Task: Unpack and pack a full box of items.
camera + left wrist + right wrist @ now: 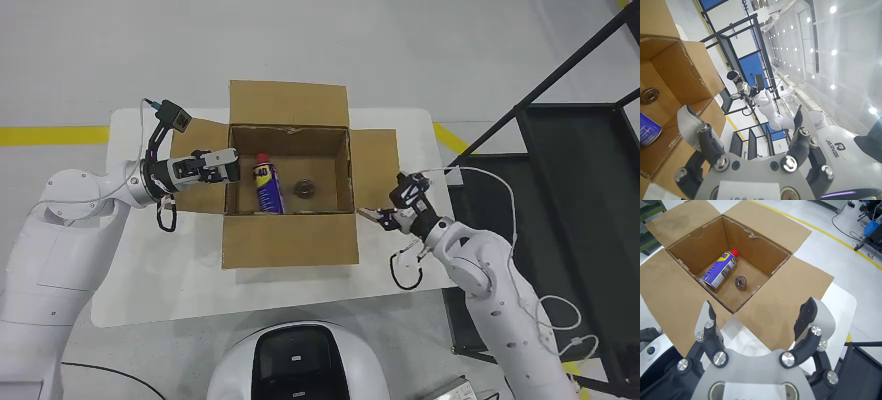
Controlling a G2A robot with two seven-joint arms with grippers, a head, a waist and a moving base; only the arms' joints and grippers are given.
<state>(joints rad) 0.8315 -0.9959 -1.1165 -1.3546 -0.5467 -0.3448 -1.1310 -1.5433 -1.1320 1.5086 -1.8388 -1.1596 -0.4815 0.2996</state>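
Note:
An open cardboard box (290,240) stands mid-table with all its flaps folded out. Inside lie a blue spray can with a red cap (266,185) and a round metal flange (305,187). My left gripper (228,162) is open, level with the box's left wall above the left flap, and holds nothing. Its wrist view (743,115) catches the flange (649,95) and the can's base (648,130). My right gripper (372,216) is open and empty over the near corner of the right flap. From that wrist (758,311) I look into the box at the can (720,269) and flange (740,282).
The white table (130,260) has bare room to the left of and in front of the box. A black metal rack (570,190) stands close on the right, just past the table's edge. A yellow floor line (50,135) runs behind.

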